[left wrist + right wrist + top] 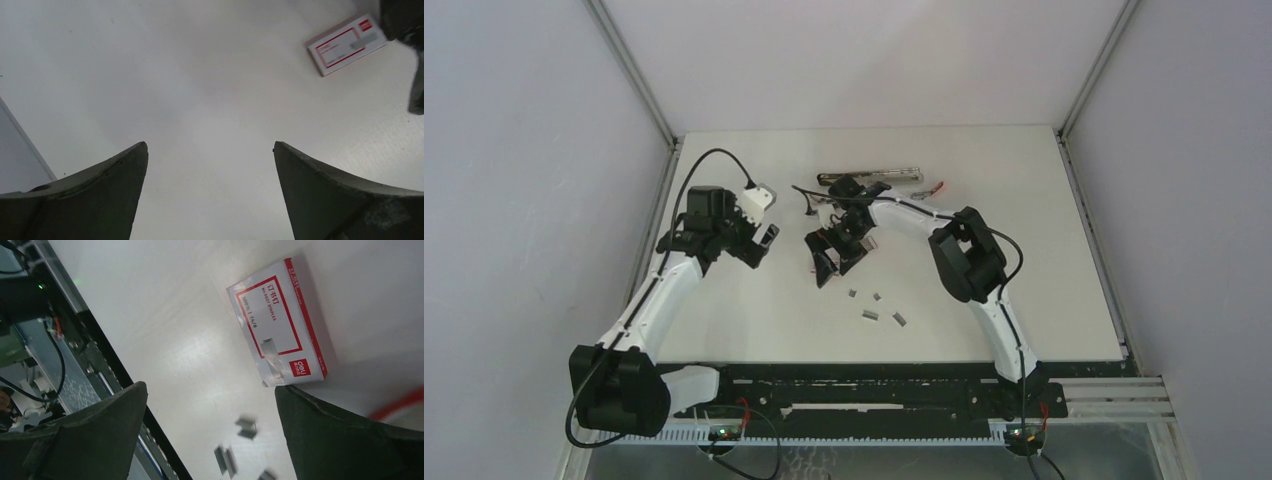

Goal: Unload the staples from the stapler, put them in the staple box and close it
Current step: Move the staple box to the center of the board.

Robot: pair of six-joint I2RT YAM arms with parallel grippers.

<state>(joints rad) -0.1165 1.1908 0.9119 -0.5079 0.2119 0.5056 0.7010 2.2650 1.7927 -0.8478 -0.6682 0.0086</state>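
Several short grey staple strips (874, 305) lie loose on the white table near its front middle. They show blurred in the right wrist view (246, 426). The stapler (869, 178), long, grey and black, lies at the back of the table. My right gripper (836, 268) is open and empty (210, 387), hovering above the table just behind the staples and over a red-and-white staple box (280, 322). My left gripper (764, 240) is open and empty (210, 145) over bare table, to the left of the box (347, 45).
The table's metal frame rails run along its left edge (659, 240) and right edge (1094, 250). A black rail with cables (75, 360) lies along the near edge. A small grey tool with a red end (934, 187) lies by the stapler's right end.
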